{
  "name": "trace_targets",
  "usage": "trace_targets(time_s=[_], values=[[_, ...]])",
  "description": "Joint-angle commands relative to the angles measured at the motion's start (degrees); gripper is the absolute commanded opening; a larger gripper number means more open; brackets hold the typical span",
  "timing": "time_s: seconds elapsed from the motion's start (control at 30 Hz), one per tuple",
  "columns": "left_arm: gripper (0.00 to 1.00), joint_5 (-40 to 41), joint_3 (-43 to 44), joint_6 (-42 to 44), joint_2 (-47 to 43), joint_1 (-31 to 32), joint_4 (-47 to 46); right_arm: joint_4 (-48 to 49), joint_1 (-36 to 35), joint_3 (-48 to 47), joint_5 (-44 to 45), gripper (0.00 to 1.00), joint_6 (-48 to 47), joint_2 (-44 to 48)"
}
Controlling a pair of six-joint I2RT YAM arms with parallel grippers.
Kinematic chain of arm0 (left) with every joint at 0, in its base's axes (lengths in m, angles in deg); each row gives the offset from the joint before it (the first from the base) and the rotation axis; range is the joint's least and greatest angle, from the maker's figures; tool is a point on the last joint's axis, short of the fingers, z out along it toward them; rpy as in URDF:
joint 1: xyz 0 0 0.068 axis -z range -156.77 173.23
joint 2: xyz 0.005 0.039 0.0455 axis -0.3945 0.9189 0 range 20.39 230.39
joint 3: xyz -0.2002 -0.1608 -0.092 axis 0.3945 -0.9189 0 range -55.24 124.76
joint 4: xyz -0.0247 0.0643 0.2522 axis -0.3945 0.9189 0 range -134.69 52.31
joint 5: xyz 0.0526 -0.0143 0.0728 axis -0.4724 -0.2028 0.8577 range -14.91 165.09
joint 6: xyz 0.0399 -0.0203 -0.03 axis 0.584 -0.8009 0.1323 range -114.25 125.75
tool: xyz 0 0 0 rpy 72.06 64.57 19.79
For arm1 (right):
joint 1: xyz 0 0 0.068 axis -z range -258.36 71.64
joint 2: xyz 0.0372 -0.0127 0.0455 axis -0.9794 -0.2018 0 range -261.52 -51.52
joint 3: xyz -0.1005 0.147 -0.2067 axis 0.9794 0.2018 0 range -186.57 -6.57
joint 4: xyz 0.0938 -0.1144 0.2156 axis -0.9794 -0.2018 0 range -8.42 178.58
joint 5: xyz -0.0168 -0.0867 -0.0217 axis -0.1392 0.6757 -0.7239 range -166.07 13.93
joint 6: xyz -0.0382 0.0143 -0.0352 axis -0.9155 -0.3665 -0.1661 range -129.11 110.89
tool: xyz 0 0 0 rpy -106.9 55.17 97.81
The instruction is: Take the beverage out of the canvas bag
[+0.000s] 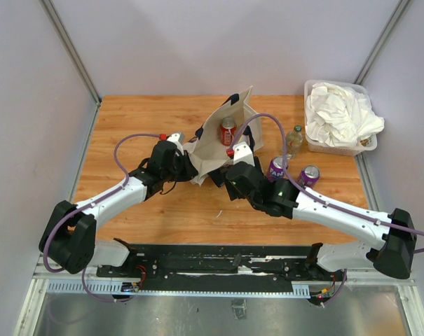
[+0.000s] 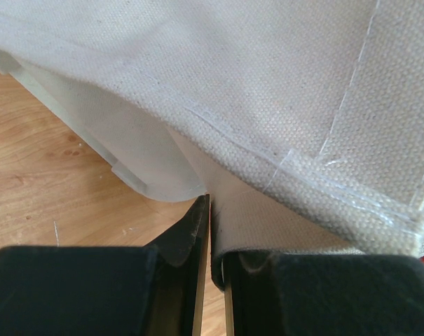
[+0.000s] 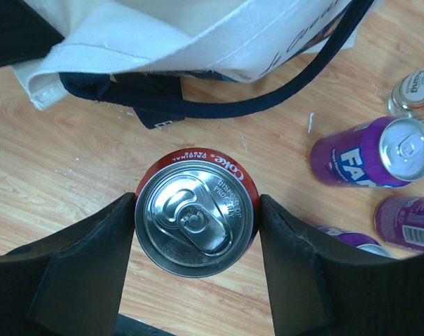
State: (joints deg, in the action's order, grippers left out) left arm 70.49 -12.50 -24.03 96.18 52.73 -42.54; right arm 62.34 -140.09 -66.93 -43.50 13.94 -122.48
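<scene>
The cream canvas bag (image 1: 215, 143) with navy straps lies slumped at the table's middle; it also shows in the right wrist view (image 3: 197, 35). My left gripper (image 1: 186, 159) is shut on a fold of the bag's fabric (image 2: 268, 84), pinched between its black fingers (image 2: 187, 238) well above the wood. My right gripper (image 1: 233, 148) is shut on a red Coke can (image 3: 195, 212), one finger on each side. The can is held outside the bag's mouth, over bare wood. In the top view another red can (image 1: 228, 131) shows against the bag's pale side.
Three purple cans (image 1: 277, 168) (image 1: 309, 175) and a small clear bottle (image 1: 294, 140) stand right of the bag, near my right arm. A clear tub (image 1: 334, 150) of white cloths sits at the back right. Grey walls bound the table at back and sides.
</scene>
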Motion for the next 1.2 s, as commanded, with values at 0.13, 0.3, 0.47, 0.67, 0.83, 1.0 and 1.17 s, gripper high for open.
trace_targets(time_s=[0.13, 0.3, 0.47, 0.67, 0.83, 1.0, 1.17], values=[[0.17, -1.5, -0.7, 1.2, -0.9, 0.6, 3.1, 10.1, 1.6, 3.7, 1.5, 0.01, 3.3, -0.7], [0.21, -1.6, -0.8, 1.5, -1.0, 0.6, 3.2, 12.8, 3.2, 5.0, -0.1, 0.01, 3.2, -2.1], [0.21, -1.4, -0.6, 2.0, -1.2, 0.6, 4.0, 14.6, 3.8, 5.2, -0.7, 0.01, 2.7, -3.6], [0.25, -0.7, -0.7, 2.0, -1.5, 0.6, 4.4, 15.4, 4.3, 5.0, -1.0, 0.01, 2.8, -5.2], [0.29, -0.8, -0.8, 1.8, -1.0, 0.6, 4.7, 15.4, 4.5, 5.9, -1.0, 0.01, 4.0, -6.0], [0.31, -0.5, -1.2, 1.8, -1.1, 0.6, 4.7, 12.4, 4.5, 8.2, -0.9, 0.01, 9.1, -4.6], [0.31, -0.5, -1.0, 1.5, -0.9, 0.6, 4.6, 9.7, 4.5, 13.2, -0.3, 0.01, 13.0, -0.7]])
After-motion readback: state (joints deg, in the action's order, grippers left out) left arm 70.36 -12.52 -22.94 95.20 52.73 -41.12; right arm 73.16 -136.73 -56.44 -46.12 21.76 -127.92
